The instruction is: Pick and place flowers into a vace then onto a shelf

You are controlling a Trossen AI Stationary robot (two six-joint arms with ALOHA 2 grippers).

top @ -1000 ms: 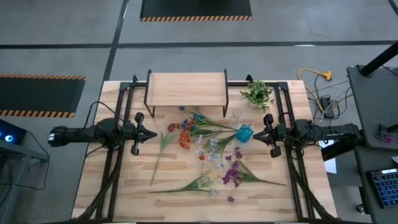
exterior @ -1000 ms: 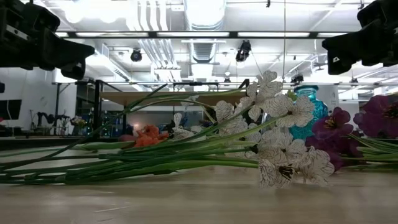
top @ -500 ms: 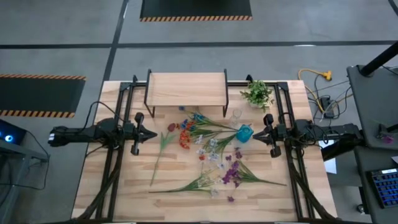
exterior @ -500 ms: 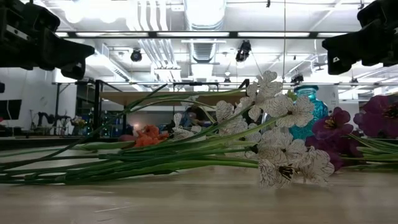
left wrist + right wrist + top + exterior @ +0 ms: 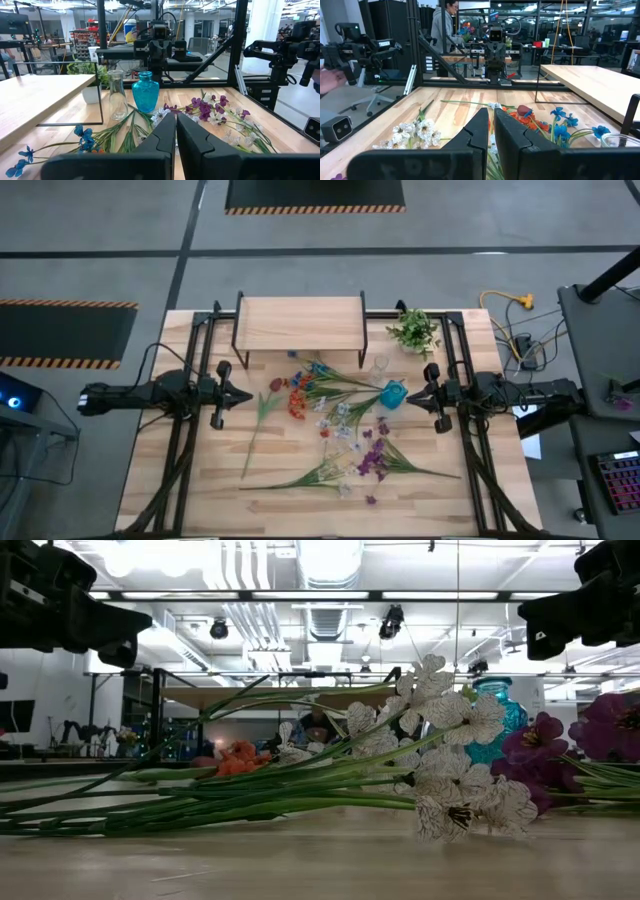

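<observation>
Pale, smooth wood tabletop (image 5: pixel 200 480) and shelf (image 5: pixel 300 323) on thin black metal legs; glossy blue glass vase (image 5: pixel 145 91) beside a clear glass one (image 5: pixel 116 94); matt fabric-like flowers (image 5: pixel 345 445).

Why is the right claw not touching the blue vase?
Apart. The left wrist view shows the shut right gripper raised behind the blue vase; it holds nothing.
</observation>
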